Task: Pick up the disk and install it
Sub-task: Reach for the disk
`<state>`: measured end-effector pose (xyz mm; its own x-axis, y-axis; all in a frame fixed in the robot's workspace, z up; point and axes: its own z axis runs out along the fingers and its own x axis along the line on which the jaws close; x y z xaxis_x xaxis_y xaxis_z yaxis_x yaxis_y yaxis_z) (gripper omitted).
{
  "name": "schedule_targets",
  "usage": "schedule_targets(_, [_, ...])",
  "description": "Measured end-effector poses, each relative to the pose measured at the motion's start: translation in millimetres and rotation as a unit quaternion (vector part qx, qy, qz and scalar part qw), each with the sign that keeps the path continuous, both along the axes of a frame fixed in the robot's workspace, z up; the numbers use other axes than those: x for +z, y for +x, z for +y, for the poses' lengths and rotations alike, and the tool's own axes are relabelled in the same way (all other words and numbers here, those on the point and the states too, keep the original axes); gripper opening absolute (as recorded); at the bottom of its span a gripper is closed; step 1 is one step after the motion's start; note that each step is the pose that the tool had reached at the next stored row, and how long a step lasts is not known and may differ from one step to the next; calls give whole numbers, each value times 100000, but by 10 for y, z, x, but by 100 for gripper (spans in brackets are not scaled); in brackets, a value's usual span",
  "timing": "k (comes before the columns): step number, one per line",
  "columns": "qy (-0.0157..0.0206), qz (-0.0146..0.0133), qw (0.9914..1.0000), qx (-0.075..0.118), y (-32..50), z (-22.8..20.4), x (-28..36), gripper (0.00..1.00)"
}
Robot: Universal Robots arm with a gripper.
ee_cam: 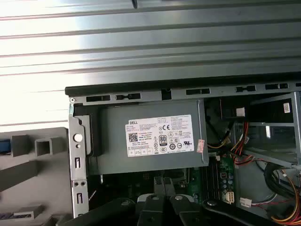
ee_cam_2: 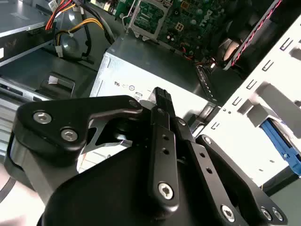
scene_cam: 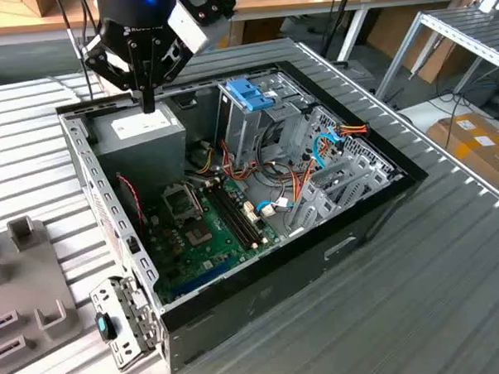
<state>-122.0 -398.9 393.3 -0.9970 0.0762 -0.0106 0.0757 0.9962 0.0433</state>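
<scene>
The disk is at the edge of both wrist views. My gripper [scene_cam: 149, 103] hangs shut and empty just above the grey power supply [scene_cam: 140, 135] in the back corner of the open computer case [scene_cam: 375, 206], at the exterior view's left. In the second wrist view the black fingers [ee_cam_2: 162, 101] press together over the power supply's labelled face [ee_cam: 155, 139]. The gripper [ee_cam: 165, 182] holds nothing. Deeper in the case stands a tall metal cage with a blue plastic top [scene_cam: 250, 94].
The green motherboard [scene_cam: 202, 230] and loose coloured cables [scene_cam: 314, 151] lie on the case floor. A grey fixture with slots [scene_cam: 25, 271] sits on the ribbed table beside the case. A metal bracket with a blue latch [scene_cam: 106, 327] hangs at the case's near corner.
</scene>
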Motion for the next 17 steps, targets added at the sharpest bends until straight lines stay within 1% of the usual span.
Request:
schedule_targets(6, [1, 19, 100000, 2, -1, 0, 0, 11])
schedule_targets(11, [7, 17, 100000, -2, -35, 0, -1, 11])
schedule_targets(17, [3, 18, 100000, 4, -37, 0, 0, 11])
